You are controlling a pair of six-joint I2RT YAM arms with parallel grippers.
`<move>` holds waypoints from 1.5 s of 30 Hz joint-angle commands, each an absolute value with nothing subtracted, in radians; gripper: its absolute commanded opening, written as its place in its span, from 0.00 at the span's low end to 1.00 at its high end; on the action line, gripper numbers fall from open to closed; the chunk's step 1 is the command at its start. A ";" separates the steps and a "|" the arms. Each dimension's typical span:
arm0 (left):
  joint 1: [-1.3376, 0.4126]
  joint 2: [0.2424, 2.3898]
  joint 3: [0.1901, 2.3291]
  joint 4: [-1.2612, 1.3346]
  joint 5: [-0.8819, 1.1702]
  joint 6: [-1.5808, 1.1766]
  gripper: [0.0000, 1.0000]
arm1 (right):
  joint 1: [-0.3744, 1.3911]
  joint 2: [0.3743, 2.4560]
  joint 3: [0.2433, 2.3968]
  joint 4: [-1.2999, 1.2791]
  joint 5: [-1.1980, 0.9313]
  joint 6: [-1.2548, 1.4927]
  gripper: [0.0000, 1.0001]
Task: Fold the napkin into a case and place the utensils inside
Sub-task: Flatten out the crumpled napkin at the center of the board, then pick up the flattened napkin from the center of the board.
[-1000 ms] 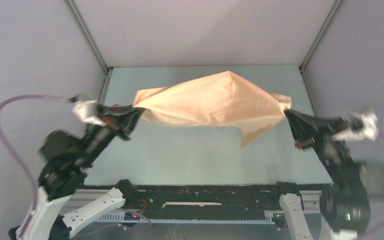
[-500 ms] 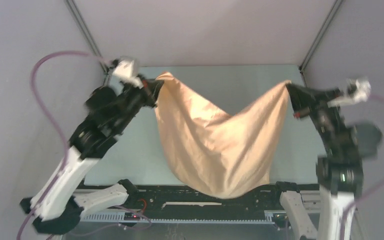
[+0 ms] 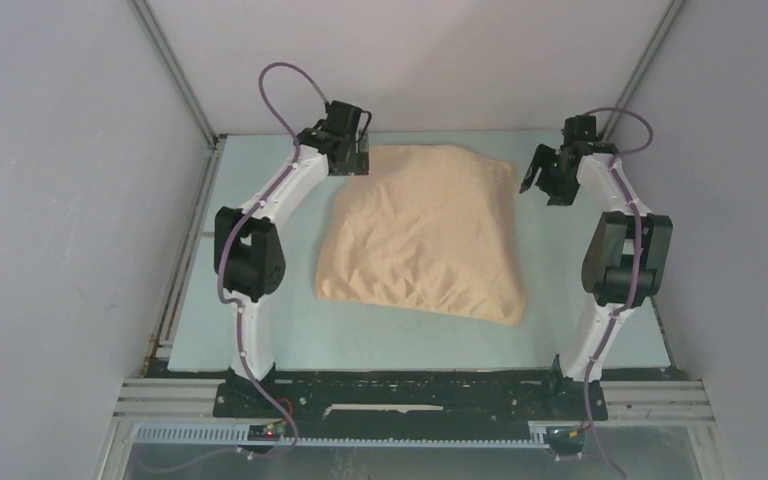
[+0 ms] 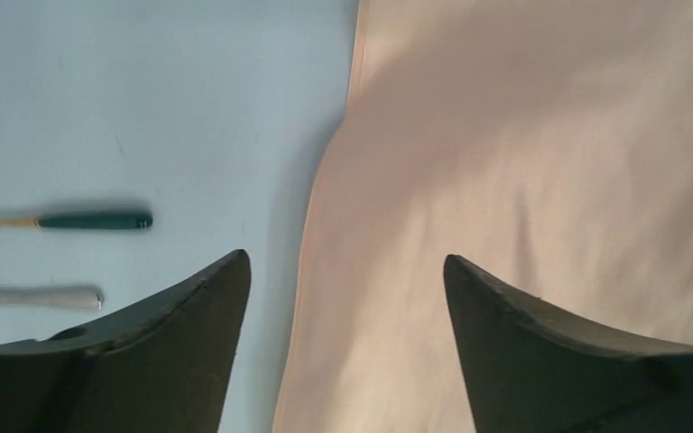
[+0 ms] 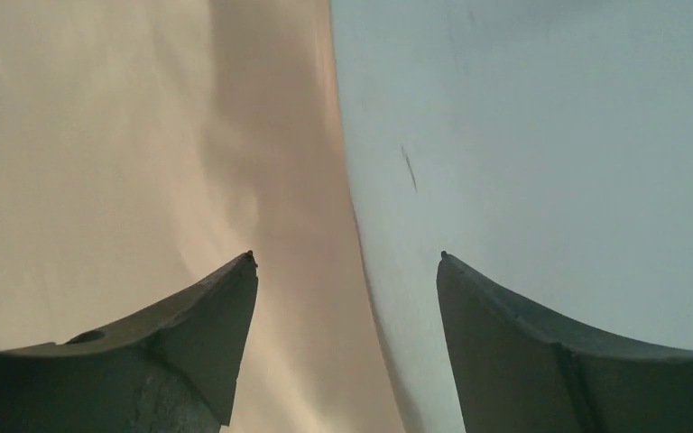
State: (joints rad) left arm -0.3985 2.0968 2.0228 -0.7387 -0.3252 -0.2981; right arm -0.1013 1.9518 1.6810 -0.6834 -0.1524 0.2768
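Observation:
The peach napkin (image 3: 425,235) lies spread out on the table, slightly puffed and creased, its far edge near the back. Over its far left corner my left gripper (image 3: 352,155) hovers open, and in the left wrist view the cloth's edge (image 4: 523,162) runs between the spread fingertips of that gripper (image 4: 345,257). My right gripper (image 3: 548,185) is open just beyond the far right corner, and the right wrist view shows this gripper (image 5: 346,255) straddling the napkin's edge (image 5: 126,162). The utensils lie left of the cloth: a dark-handled spoon (image 4: 90,220) and a silvery piece (image 4: 32,296).
The pale blue-green table (image 3: 280,330) is walled in by grey panels on the left, right and back. Both arms stretch along the table's sides toward the far end. In the top view the left arm hides the utensils.
Both arms swung the hanging napkin forward and laid it on the table. Both grippers then opened and let go of its corners.

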 commanded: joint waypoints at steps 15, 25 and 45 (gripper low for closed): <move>-0.242 1.649 1.162 -0.443 0.056 -0.645 0.80 | 0.126 1.527 1.011 -0.602 -0.013 0.688 0.79; -0.231 1.694 1.078 -0.536 -0.149 -0.855 0.72 | 0.253 1.512 0.955 -0.781 0.232 0.966 0.74; -0.229 1.704 1.040 -0.594 -0.177 -0.931 0.76 | 0.307 1.533 0.869 -0.757 0.267 1.172 0.65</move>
